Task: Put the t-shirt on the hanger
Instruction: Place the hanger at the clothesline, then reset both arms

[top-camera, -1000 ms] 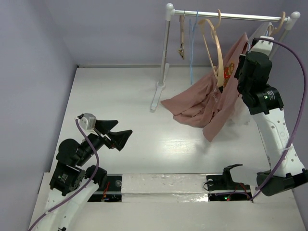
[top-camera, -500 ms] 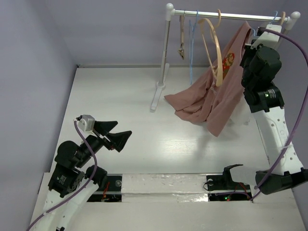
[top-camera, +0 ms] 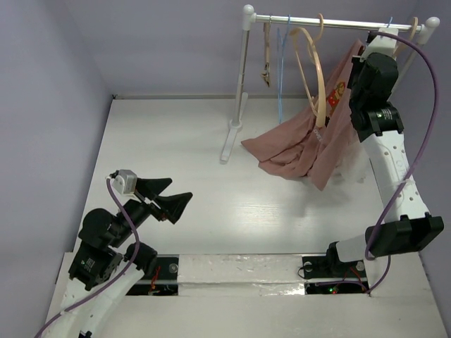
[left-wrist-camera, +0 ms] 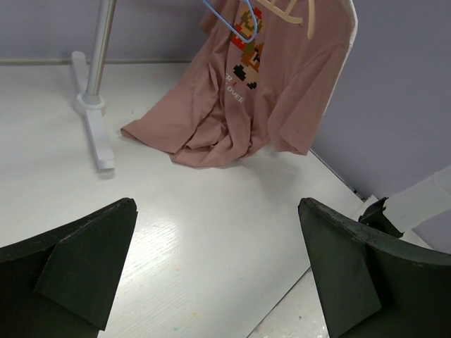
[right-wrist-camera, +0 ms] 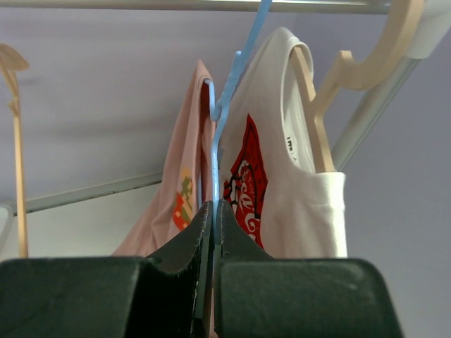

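T-shirt (left-wrist-camera: 296,77): dusty pink, pixel print

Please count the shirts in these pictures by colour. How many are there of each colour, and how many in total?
Pink t-shirt: 1
White shirt: 1
Total: 2

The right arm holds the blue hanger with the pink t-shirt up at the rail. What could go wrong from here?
1. The right gripper pinches only the thin wire of the hanger; whether the hook sits over the rail cannot be seen, so opening now might drop it.
2. The t-shirt lies bunched on the table at its lower end; that drag might pull it off the hanger.
3. The white shirt hangs close beside and could snag the hook.
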